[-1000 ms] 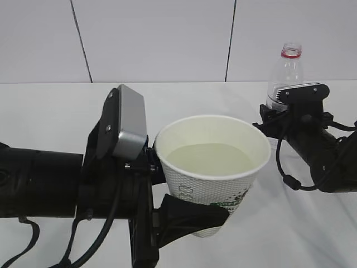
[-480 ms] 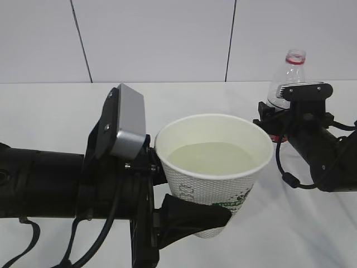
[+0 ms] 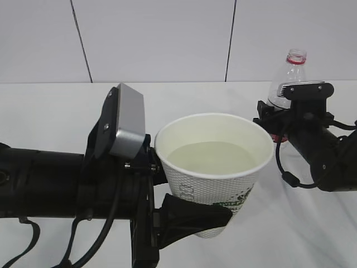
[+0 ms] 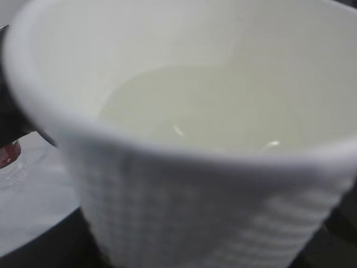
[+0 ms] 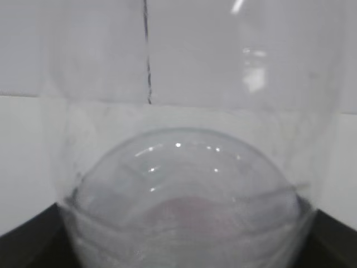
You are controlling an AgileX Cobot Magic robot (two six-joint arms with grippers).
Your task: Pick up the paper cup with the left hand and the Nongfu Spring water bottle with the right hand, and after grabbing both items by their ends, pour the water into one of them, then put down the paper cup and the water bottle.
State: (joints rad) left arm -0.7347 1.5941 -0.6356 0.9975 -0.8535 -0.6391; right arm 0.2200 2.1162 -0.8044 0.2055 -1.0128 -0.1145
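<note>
Left hand [image 3: 192,218]: thick matte-black tubular arm; silver-grey box module [image 3: 125,121] with rounded corners at its 12 o'clock; small screws; black cable loops at 6 o'clock.

Right hand [image 3: 268,120]: slimmer black arm; flat grey module [image 3: 301,86] on top; thin black cables [image 3: 284,167] looping beneath.

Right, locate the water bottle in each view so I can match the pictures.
Exterior view: bottle upper right, upright behind the right gripper.
Left wrist view: only a red-and-clear scrap at the left edge, probably the bottle.
Right wrist view: bottle fills the frame.
Shared landmark: the dark wall seam.
</note>
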